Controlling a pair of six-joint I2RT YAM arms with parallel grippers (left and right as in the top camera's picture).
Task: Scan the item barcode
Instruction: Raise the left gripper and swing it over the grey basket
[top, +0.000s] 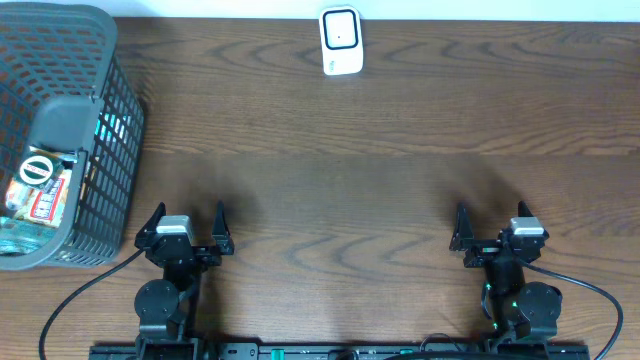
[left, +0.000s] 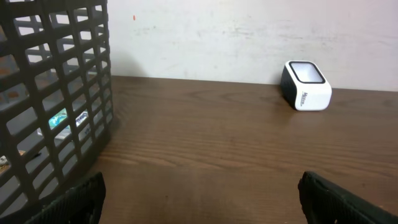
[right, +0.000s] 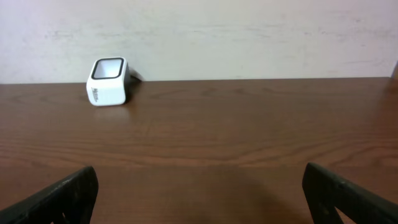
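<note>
Table (top: 380, 150): dark brown wood-grain top, matte; the grain is seen running across its width.
Wall (right: 249, 31): off-white and plain, met directly by the table's far edge; faint scuffs and smudges are noted.
Wall marks (left: 134, 17): small red specks are recorded in the left wrist view.
Light: even and diffuse; only soft shadows are cast on the tabletop.

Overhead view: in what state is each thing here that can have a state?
Dark grey plastic mesh basket, upright, not empty.
Colourful packaged items, lying inside the basket, not taken out.
White box-shaped barcode scanner, standing upright, untouched.
Left gripper, open, empty.
Right gripper, open, empty.
</note>
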